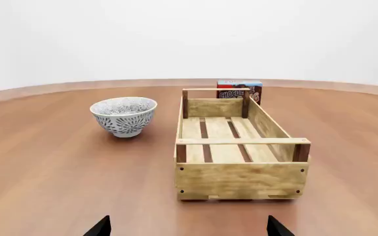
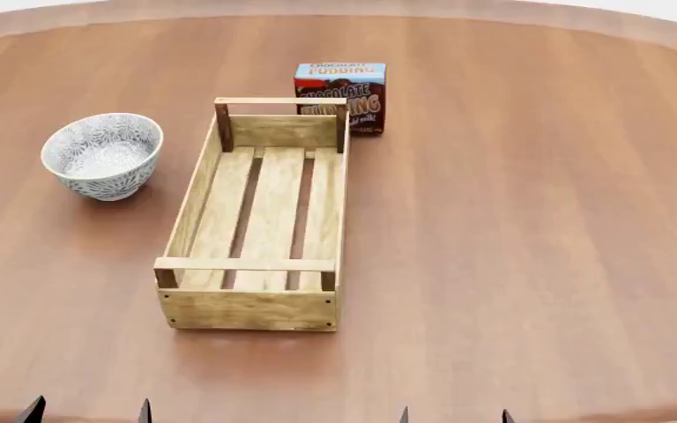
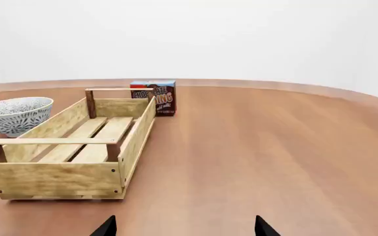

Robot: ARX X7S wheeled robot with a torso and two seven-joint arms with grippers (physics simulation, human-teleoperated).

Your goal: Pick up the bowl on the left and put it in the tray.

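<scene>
The bowl (image 2: pixel 102 154), white with a dense grey-blue floral pattern, stands upright on the wooden table, left of the tray (image 2: pixel 262 216). The tray is a long light-wood slatted crate with nothing in it. From the left wrist the bowl (image 1: pixel 124 115) shows ahead and apart from the tray (image 1: pixel 232 147). My left gripper (image 2: pixel 88 411) is open near the table's front edge, well short of the bowl, with nothing between its fingertips (image 1: pixel 101 227). My right gripper (image 2: pixel 454 415) is open too, empty, off to the right of the tray's near end (image 3: pixel 64 167). The bowl (image 3: pixel 15 114) peeks past the crate's side.
A chocolate pudding box (image 2: pixel 341 94) stands just behind the tray's far end, also visible from both wrists as the pudding box (image 1: pixel 239 91) and the box (image 3: pixel 154 96). The round wooden table (image 2: pixel 550 220) stretches wide to the right; its edge curves at the back.
</scene>
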